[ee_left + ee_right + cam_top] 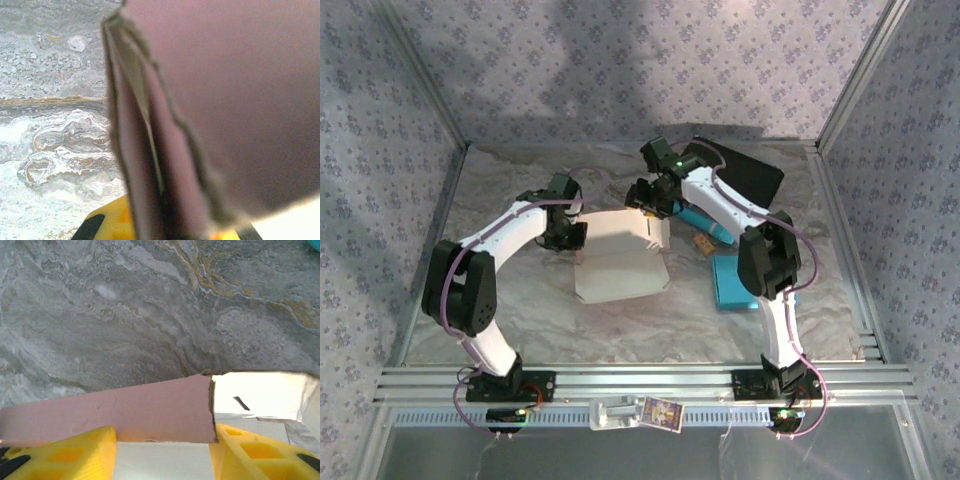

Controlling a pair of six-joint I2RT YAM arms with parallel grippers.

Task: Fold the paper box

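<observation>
The paper box is a white cardboard blank lying half folded in the middle of the table, with its back wall raised. My left gripper is at the box's back left corner. In the left wrist view it is shut on doubled brown cardboard layers of the paper box, which stand on edge between the yellow fingers. My right gripper is at the back right corner. Its jaws stand open, with a brown flap upright just past the fingertips and a white panel between them.
A black flat slab lies at the back right. A teal box sits right of the paper box, beside a teal item and a small brown piece. Patterned walls and metal rails enclose the marbled table.
</observation>
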